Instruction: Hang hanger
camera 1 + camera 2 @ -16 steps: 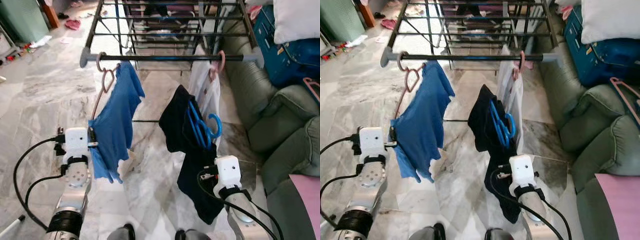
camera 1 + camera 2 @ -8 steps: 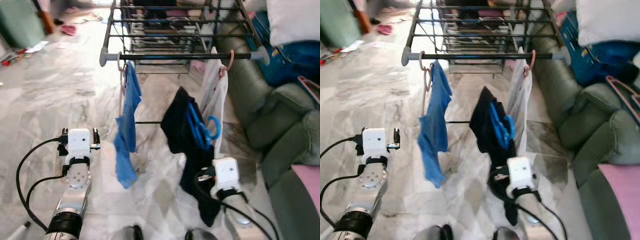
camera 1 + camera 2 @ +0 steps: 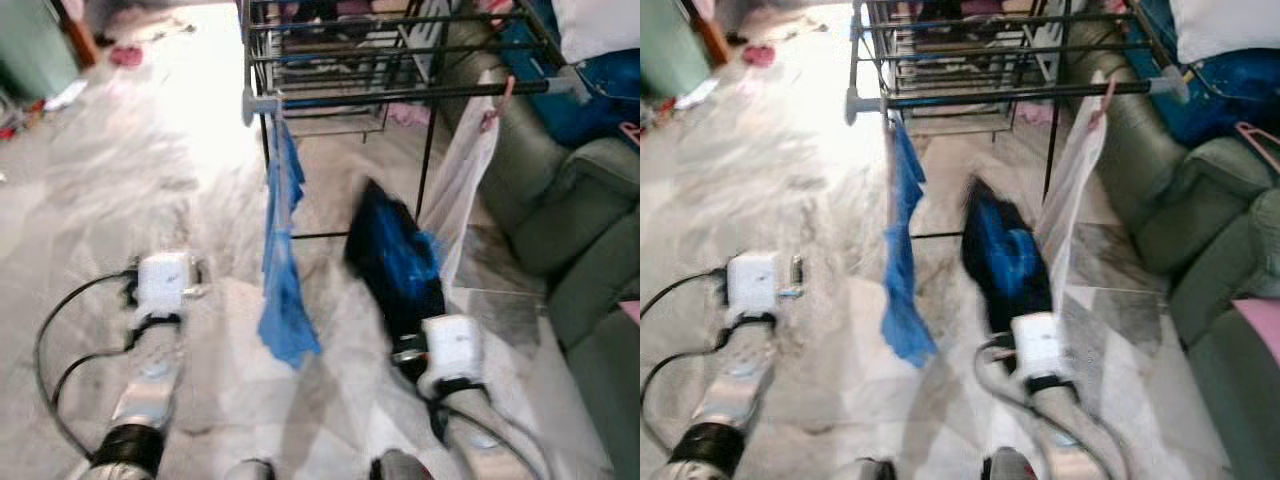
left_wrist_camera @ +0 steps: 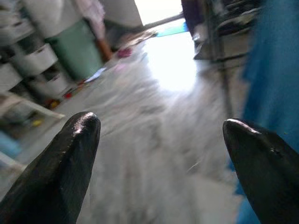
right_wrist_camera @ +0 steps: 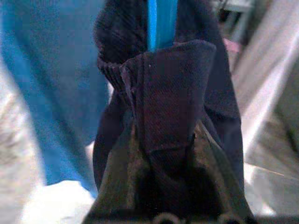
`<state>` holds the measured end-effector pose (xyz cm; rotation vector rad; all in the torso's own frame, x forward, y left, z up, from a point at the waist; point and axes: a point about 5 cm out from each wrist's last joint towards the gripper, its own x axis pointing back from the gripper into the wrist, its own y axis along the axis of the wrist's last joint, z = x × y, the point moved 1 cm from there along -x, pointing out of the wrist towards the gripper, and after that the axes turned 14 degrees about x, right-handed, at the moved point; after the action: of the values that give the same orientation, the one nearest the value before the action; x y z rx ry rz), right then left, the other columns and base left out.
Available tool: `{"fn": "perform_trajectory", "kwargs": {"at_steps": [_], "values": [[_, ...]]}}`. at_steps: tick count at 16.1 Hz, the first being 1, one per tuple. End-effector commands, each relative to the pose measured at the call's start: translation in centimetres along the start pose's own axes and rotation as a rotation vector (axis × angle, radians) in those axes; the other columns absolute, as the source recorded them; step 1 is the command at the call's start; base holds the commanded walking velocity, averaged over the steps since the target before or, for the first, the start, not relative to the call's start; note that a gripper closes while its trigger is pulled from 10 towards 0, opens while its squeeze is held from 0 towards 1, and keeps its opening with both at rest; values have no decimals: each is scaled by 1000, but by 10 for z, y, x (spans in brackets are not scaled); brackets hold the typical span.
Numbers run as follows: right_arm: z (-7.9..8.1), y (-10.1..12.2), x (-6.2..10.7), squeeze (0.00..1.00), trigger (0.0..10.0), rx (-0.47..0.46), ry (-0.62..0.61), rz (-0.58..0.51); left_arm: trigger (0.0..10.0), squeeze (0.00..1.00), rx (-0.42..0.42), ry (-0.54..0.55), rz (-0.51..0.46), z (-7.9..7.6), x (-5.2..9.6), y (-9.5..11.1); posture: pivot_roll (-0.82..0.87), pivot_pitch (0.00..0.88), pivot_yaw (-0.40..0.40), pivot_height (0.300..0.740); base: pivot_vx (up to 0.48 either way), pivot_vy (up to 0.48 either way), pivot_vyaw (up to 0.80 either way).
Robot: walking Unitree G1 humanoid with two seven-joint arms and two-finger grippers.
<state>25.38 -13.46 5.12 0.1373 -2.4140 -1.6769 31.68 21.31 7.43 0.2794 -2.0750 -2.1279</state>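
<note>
Nearest to us, our right gripper [image 5: 161, 186] is clenched on the dark garment [image 3: 395, 265] with the blue hanger [image 5: 161, 23] inside it, held up in front of us on the right. In its wrist view the dark cloth bunches between the fingers and the blue hanger runs up out of the collar. On the left, our left gripper [image 4: 161, 154] is released, its fingertips [image 4: 77, 140] wide apart with nothing between them, pointing over the marble floor [image 3: 120, 190].

Compared with a second ago the blue shirt [image 3: 283, 250] has left our left gripper and now hangs by itself from the near rail of the drying rack [image 3: 400, 95], turned edge-on to us. The whole view has also shifted and blurred, so we judge we are turning or stepping. That hanger looks done; the one in our right gripper is not yet on the rail.

Farther right the white garment [image 3: 462, 185] hangs from the same rail on a pink hook, beside the green sofa [image 3: 590, 230]. The open stretch of rail between the blue shirt and the white garment seems the likely place for our hanger
</note>
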Motion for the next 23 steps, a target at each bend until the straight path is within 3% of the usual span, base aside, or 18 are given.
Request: {"fn": "perform_trajectory", "kwargs": {"at_steps": [1,3,11,16,20,22,23], "values": [[-9,2,1,0,10000,22,-29,-16,10000,0,-50,-27,18,-6,4,-7,-169,148,45,740,0,356,0],[-8,0,1,0,10000,23,-29,-6,10000,0,-48,-91,75,-7,12,-22,-168,146,44,740,0,0,0],[-6,-13,-1,0,10000,0,-24,59,10000,0,-195,-150,325,-1,44,-81,-171,144,44,740,0,0,0],[-3,-29,2,0,10000,-14,-6,122,10000,0,-266,-168,415,1,59,-101,-168,153,36,740,-171,0,0],[4,-42,2,0,10000,-18,43,173,10000,0,-302,-149,466,8,63,-107,-163,150,39,740,-326,0,0],[9,-63,7,0,10000,-44,55,252,10000,0,-338,-145,535,13,72,-117,-160,147,32,740,-339,0,0],[9,-63,7,0,10000,-44,55,252,10000,0,-338,-145,535,13,72,-117,-160,147,32,740,-345,0,0]]}}
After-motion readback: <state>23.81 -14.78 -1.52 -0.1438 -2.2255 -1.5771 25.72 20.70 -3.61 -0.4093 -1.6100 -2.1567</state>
